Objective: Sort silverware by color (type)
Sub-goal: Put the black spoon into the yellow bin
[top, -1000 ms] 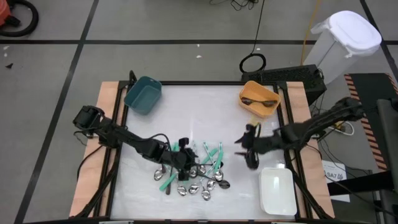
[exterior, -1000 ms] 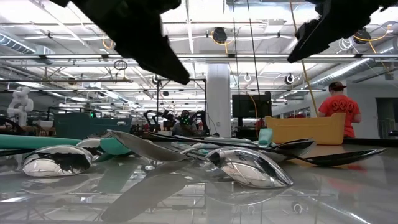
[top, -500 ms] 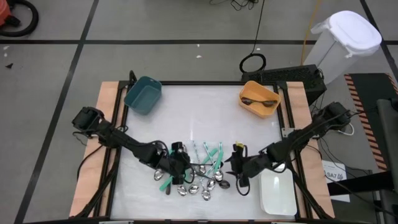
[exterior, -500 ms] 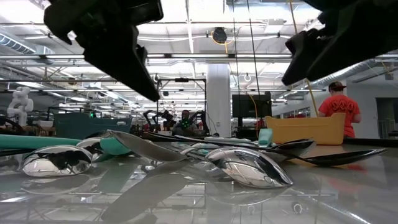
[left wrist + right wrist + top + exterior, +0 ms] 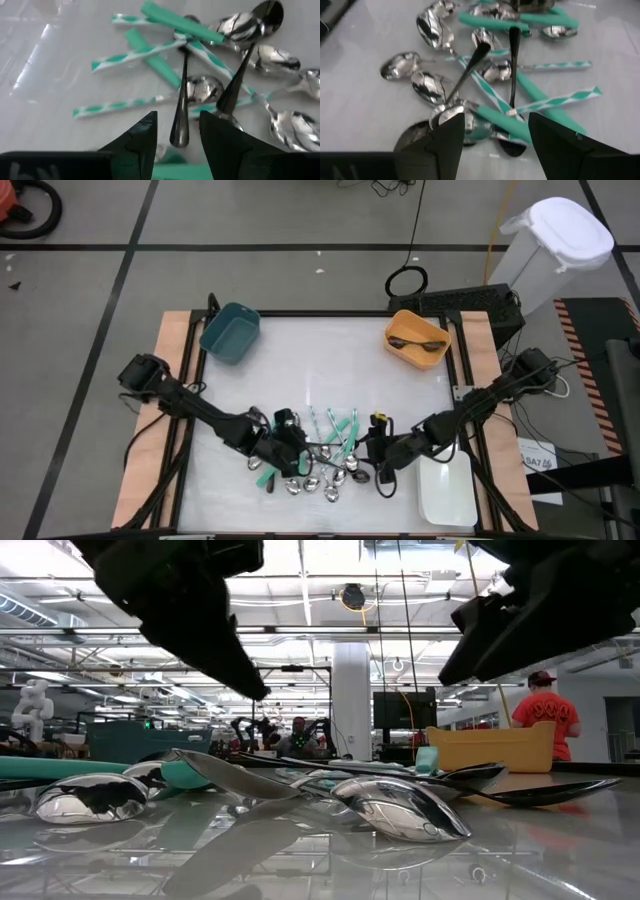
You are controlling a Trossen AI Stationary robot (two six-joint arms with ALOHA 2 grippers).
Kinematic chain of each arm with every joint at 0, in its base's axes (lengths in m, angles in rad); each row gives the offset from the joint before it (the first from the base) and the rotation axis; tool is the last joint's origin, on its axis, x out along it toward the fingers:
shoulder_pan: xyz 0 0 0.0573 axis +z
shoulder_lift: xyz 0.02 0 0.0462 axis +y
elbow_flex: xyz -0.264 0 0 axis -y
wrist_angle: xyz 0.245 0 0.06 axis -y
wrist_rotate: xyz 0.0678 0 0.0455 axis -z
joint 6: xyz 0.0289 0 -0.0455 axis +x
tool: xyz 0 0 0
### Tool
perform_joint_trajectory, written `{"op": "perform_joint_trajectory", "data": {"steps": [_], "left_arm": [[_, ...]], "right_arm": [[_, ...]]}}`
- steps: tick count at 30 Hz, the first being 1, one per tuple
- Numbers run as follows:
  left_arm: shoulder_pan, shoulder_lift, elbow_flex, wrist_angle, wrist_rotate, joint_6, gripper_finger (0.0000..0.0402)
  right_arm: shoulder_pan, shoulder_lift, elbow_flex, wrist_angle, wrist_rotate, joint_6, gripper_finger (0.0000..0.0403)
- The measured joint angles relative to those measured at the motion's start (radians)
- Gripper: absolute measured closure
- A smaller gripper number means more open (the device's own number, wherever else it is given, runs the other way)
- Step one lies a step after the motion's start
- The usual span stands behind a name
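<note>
High view: silverware (image 5: 322,452) lies heaped at lower centre of the bench (image 5: 320,360), two dark pieces in the orange bin (image 5: 417,340) (upper right). Left end effector (image 5: 291,457) and right end effector (image 5: 375,456), both open, flank the heap.

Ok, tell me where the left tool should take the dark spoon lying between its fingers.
Probably the slim handle end of the dark spoon, coming straight down from above. In the left wrist view that end lies between the open left tool fingers, on top of the pile, while its bowl end runs into teal handles.
</note>
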Motion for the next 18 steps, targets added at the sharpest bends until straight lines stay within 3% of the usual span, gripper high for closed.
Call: {"op": "perform_joint_trajectory", "data": {"steps": [9,18], "left_arm": [[0.003,0.047,0.0,0.126,0.013,0.084,0.0254],[0.002,0.047,0.0,0.063,0.027,0.112,0.0254]], "right_arm": [[0.0,-0.001,0.001,-0.002,0.003,-0.002,0.0189],[0.0,-0.001,0.001,-0.004,0.003,-0.006,0.0189]]}}
